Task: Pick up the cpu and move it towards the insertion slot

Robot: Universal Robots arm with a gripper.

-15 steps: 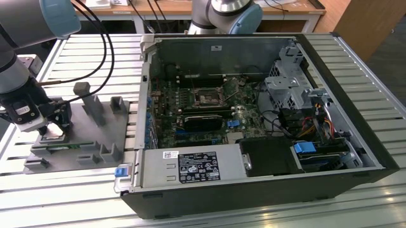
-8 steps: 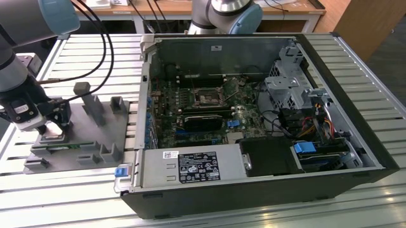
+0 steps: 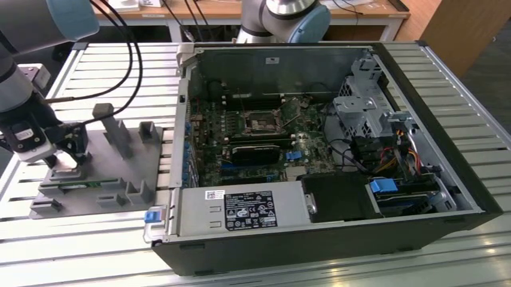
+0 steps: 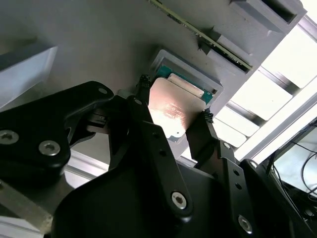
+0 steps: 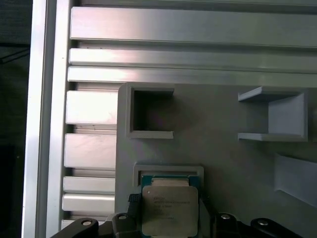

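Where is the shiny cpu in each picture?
Second wrist view: cpu between the fingers of the pincer.
First wrist view: cpu in the same grip.
Exterior view: too small to tell, at the pincer on the exterior view's left.
Shared landmark: the grey fixture.

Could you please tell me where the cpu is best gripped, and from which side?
Grip the cpu by two opposite edges, coming from straight above its metal top. It is a thin flat square at a shallow recess of the fixture, so probably only its edges give purchase. In both wrist views the gripper has its jaws against two such edges.
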